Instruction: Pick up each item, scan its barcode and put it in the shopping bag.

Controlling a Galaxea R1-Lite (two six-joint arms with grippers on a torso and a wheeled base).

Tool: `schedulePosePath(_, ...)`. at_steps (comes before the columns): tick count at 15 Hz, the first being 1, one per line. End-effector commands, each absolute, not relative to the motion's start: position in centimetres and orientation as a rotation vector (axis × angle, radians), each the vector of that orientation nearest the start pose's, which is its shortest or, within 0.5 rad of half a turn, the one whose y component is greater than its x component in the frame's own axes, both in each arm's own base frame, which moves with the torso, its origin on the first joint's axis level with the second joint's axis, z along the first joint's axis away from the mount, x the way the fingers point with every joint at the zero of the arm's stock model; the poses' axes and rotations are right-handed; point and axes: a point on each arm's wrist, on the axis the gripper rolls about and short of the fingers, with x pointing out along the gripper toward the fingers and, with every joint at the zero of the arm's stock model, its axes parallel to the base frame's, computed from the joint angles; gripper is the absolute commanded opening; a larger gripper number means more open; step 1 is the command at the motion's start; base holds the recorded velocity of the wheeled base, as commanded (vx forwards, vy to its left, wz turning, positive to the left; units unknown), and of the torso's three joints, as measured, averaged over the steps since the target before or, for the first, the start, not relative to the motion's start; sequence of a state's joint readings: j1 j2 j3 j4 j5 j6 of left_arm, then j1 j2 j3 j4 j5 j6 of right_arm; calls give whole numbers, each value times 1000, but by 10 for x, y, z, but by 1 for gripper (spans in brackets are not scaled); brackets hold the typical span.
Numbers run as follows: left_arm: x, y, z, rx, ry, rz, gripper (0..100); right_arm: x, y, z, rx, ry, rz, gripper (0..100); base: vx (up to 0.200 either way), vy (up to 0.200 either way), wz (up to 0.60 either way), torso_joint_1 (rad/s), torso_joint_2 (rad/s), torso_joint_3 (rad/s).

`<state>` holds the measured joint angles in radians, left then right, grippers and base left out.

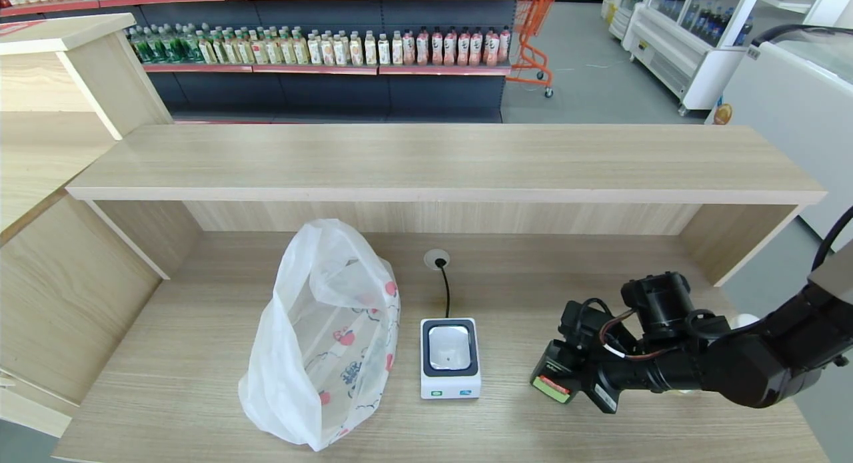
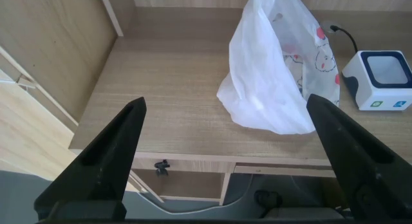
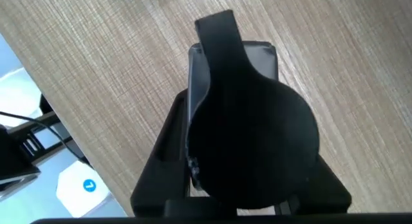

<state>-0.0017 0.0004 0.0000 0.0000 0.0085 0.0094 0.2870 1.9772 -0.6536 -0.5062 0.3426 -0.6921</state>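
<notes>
A white plastic shopping bag (image 1: 320, 336) with red and blue prints stands open on the wooden counter (image 1: 200, 383); it also shows from the left wrist (image 2: 270, 76). Right of it sits a white barcode scanner (image 1: 450, 356) (image 2: 380, 76) with a dark window facing up. My right gripper (image 1: 558, 375) hovers low over the counter to the right of the scanner, closing on a dark item with a green and red label (image 1: 550, 386). From the right wrist the dark item (image 3: 251, 140) hides most of the fingers. My left gripper (image 2: 226, 103) is open and holds nothing, out past the counter's front edge, left of the bag.
A raised wooden ledge (image 1: 440, 163) runs along the back of the counter, with side panels at both ends. The scanner's black cable (image 1: 445, 286) leads to a grommet behind it. Bare counter lies left of the bag and in front of the scanner.
</notes>
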Motion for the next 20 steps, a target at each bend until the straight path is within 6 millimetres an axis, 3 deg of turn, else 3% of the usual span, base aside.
schedulePosePath(1, -23, 0, 75, 9, 0, 8, 100, 288, 93, 49, -604, 601, 856, 0, 0, 0, 0, 0, 0, 0)
schedulePosePath(4, -23, 0, 75, 9, 0, 8, 100, 283, 89, 67, -493, 582, 793, 0, 0, 0, 0, 0, 0, 0)
schedulePosePath(6, -23, 0, 75, 9, 0, 8, 100, 269, 83, 100, -337, 517, 704, 0, 0, 0, 0, 0, 0, 0)
schedulePosePath(8, -23, 0, 75, 9, 0, 8, 100, 247, 67, 127, -313, 433, 650, 0, 0, 0, 0, 0, 0, 0)
schedulePosePath(9, -23, 0, 75, 9, 0, 8, 100, 213, 52, 146, -392, 332, 622, 0, 0, 0, 0, 0, 0, 0)
schedulePosePath(11, -23, 0, 75, 9, 0, 8, 100, 175, 31, 151, -649, 221, 584, 0, 0, 0, 0, 0, 0, 0)
schedulePosePath(13, -23, 0, 75, 9, 0, 8, 100, 162, 20, 151, -940, 130, 615, 0, 0, 0, 0, 0, 0, 0)
schedulePosePath(15, -23, 0, 75, 9, 0, 8, 100, 157, 23, 148, -1165, 1, 780, 0, 0, 0, 0, 0, 0, 0)
schedulePosePath(17, -23, 0, 75, 9, 0, 8, 100, 149, 31, 141, -1591, -361, 1022, 0, 0, 0, 0, 0, 0, 0)
schedulePosePath(18, -23, 0, 75, 9, 0, 8, 100, 147, 36, 139, -1717, -560, 1108, 0, 0, 0, 0, 0, 0, 0)
schedulePosePath(19, -23, 0, 75, 9, 0, 8, 100, 147, 36, 139, -1717, -560, 1108, 0, 0, 0, 0, 0, 0, 0)
schedulePosePath(20, -23, 0, 75, 9, 0, 8, 100, 137, 45, 139, -1828, -771, 1231, 0, 0, 0, 0, 0, 0, 0)
